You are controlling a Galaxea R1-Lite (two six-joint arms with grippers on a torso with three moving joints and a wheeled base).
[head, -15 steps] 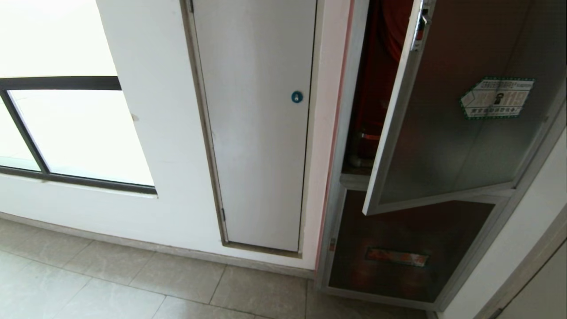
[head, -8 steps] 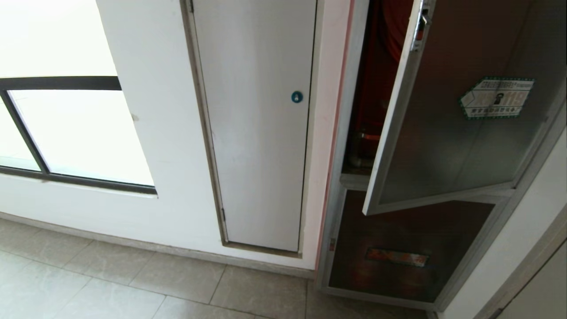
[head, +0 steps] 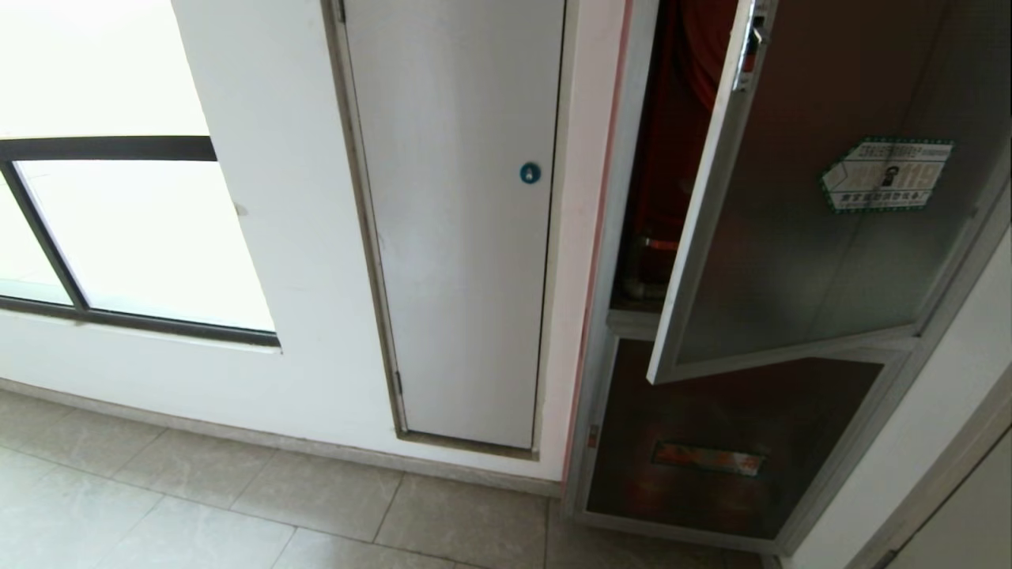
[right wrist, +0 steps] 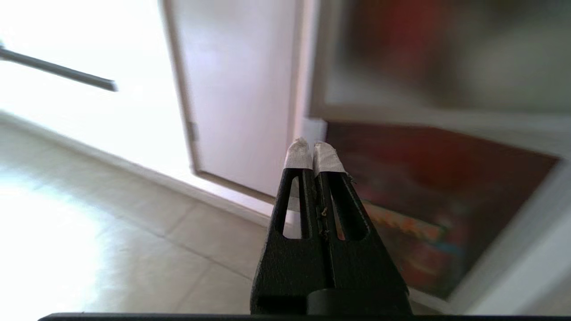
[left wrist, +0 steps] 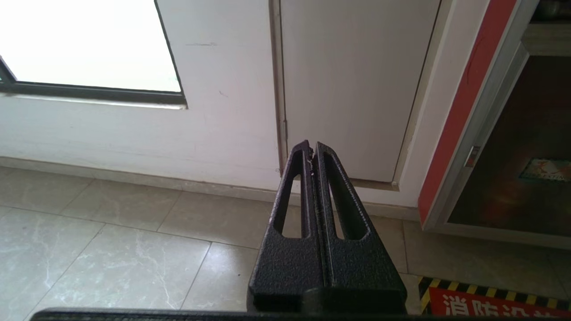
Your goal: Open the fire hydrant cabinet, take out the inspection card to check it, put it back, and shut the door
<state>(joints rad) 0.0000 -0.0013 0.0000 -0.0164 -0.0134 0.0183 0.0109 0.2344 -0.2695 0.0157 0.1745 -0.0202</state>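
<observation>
Tall silver brushed-metal-framed fire hydrant cabinet [head: 624, 316] set into a white wall, its frame edged by one red strip on the wall side. The cabinet's upper door [head: 798, 237], a large silver-framed dark glass panel, stands swung partly open, free edge tilted out from the frame; one green-edged white sticker [head: 885, 175] on the glass, one small silver latch [head: 751, 51] on its free edge. Through the gap: red interior [head: 672, 142], with a red fitting and a pale pipe low down; contents otherwise too dark to tell. Inspection card not in sight in any view. Below the door, one shorter dark reddish-brown panel [head: 727, 442], shut, bearing one orange label [head: 708, 458]. Just left of the cabinet, a plain grey-white flush door [head: 458, 237], matte, with one round blue lock [head: 530, 173]. Further left, one dark-framed window [head: 134, 237], very bright. Floor of pale marbled tiles [head: 198, 506], glossy, grey grout lines; a red sign with black-and-yellow striped border [left wrist: 495, 301] lies on it before the cabinet. Left claw [left wrist: 313, 149], black, rough-textured, two slotted fingers pressed together, empty, aimed low at the flush door. Right claw [right wrist: 314, 149], same build with white-taped tips, closed on nothing, pointed at the lower panel's near edge.
</observation>
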